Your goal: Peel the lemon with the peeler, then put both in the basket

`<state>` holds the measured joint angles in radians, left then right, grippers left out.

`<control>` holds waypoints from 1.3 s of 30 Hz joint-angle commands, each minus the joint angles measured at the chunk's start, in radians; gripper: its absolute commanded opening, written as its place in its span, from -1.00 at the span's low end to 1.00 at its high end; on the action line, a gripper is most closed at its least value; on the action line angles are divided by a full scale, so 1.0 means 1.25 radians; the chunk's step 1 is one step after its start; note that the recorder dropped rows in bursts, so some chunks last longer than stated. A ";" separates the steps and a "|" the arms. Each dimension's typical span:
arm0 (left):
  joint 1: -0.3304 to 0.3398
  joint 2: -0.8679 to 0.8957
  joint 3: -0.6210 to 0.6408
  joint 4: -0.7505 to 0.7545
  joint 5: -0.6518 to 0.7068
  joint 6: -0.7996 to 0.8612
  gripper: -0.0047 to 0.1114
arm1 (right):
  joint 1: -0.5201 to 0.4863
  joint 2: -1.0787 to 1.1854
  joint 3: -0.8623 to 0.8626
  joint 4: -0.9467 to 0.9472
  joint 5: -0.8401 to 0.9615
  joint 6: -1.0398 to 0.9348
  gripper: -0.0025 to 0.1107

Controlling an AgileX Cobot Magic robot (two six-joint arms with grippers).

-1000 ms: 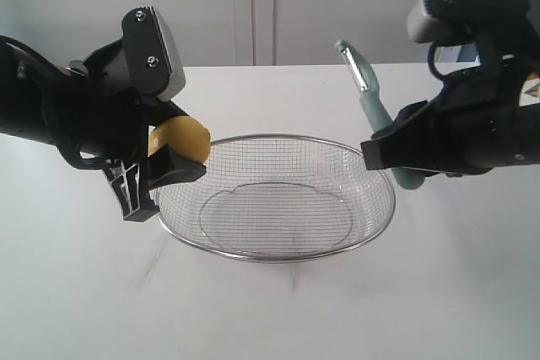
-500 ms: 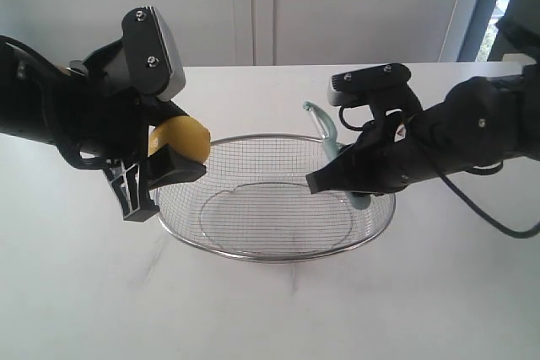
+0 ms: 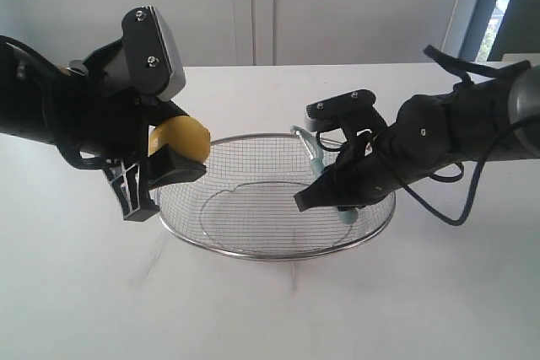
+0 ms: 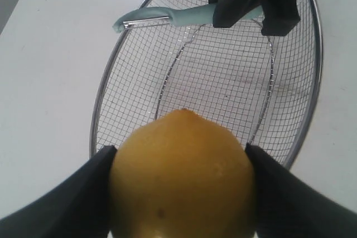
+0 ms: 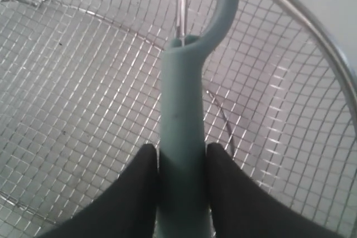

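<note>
Evidently the right pincer (image 5: 181, 157) pinches the peeler (image 3: 315, 156) by its handle, low over the right side of the basket (image 3: 270, 257) with the head tilted up toward the rim, probably to lay it on the mesh. The left pincer (image 4: 179, 160) clamps the lemon (image 3: 180, 137) from both sides. It holds it above the desk (image 3: 270, 318) at the basket's left rim, apparently clear of the other arm's reach.
</note>
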<state>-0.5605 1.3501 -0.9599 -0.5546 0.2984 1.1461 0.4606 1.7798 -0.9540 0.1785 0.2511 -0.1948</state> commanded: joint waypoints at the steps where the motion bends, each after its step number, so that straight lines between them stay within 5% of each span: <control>1: 0.000 -0.012 0.005 -0.012 0.003 -0.005 -0.92 | -0.001 0.012 -0.003 -0.003 -0.005 -0.011 -0.96; 15: 0.000 -0.012 0.005 -0.014 0.005 -0.005 -0.92 | 0.051 0.035 -0.003 0.000 0.011 -0.022 -0.96; 31: 0.000 -0.012 0.005 -0.016 0.008 -0.007 -0.92 | 0.053 0.037 -0.003 0.000 0.047 -0.006 -0.70; 39: 0.000 -0.012 0.005 -0.016 0.008 -0.007 -0.92 | 0.053 0.038 -0.003 0.000 0.033 -0.001 -0.24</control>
<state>-0.5605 1.3501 -0.9599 -0.5546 0.2984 1.1461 0.5247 1.8243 -0.9540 0.1785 0.3084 -0.1997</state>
